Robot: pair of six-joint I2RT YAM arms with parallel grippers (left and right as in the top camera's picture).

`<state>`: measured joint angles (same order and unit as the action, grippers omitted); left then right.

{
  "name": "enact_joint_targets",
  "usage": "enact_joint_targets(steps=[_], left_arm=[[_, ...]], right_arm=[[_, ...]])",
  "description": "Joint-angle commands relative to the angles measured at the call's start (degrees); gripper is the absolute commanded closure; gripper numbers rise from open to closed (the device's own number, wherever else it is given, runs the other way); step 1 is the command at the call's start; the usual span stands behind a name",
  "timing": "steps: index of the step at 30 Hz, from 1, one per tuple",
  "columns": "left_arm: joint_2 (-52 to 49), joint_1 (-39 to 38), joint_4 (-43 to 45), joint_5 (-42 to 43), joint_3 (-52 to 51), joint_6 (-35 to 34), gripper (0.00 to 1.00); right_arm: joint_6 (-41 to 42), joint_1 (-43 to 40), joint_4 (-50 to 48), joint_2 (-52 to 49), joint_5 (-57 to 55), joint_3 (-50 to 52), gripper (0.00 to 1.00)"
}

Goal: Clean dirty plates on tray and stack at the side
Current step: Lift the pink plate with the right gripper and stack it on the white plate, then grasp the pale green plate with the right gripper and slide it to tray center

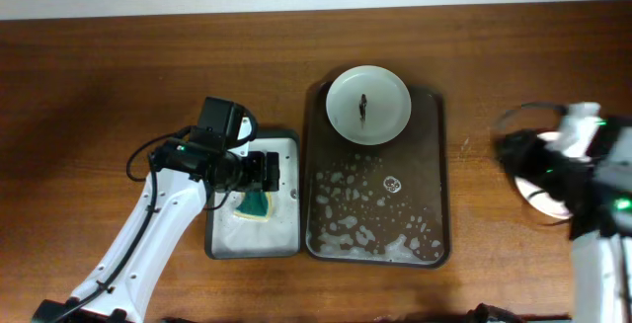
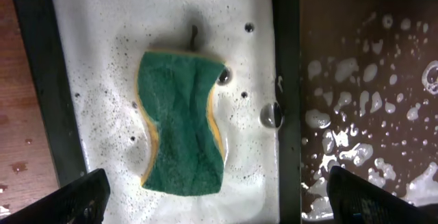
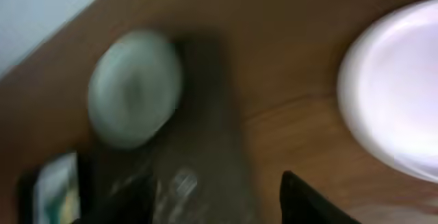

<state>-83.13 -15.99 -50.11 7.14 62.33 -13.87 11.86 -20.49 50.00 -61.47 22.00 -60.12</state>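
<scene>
Hovering left end effector: above the grey tray, spread wide with nothing held; in the wrist view its dark fingertips show at the two lower corners, one either side of the sponge.
grey tray: on the bench, just left of the brown tray, its floor coated in white foam.
sponge: lying flat in the foam, green face up with a yellow edge, waisted in outline, not touched by the fingers.
brown tray: mid-bench, long sides running away from the robot; suds are scattered over its near half.
white plate: sitting flat at the far end of the brown tray, with a dark smear at its centre.
pale plate: on the bench to the right of the brown tray and apart from it, partly hidden under the right arm; it looks faintly pink in the right wrist view. Whether more than one plate lies there I cannot tell.
right end effector: over the left edge of the pale plate, blurred in both views; it is part open, and I cannot tell whether it holds anything.
</scene>
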Motion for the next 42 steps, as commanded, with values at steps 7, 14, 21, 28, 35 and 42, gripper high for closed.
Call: enact_joint_targets(steps=[7,14,21,28,35,42], left_arm=[[0.55,0.24,-0.04,0.59,-0.04,0.7,0.01],[0.55,0.24,-0.04,0.59,-0.04,0.7,0.0],[0.55,0.24,-0.04,0.59,-0.04,0.7,0.01],[0.55,0.24,-0.04,0.59,-0.04,0.7,0.0],[0.55,0.24,-0.04,-9.05,-0.04,4.17,0.01],[0.55,0.24,-1.14,-0.7,-0.04,4.15,0.01]], right_arm=[[-5.64,23.85,0.59,-1.9,1.36,-0.35,0.43],[-5.64,23.91,1.2,-1.9,1.38,-0.35,0.49],[-5.44,23.91,2.34,-1.88,1.4,-0.35,0.5],[-4.76,23.91,3.85,-3.04,-5.57,-0.26,0.61],[-3.02,24.26,-19.5,-27.21,-5.99,-0.35,0.54],[-3.02,24.24,-45.42,-45.57,-10.71,-1.22,0.53]])
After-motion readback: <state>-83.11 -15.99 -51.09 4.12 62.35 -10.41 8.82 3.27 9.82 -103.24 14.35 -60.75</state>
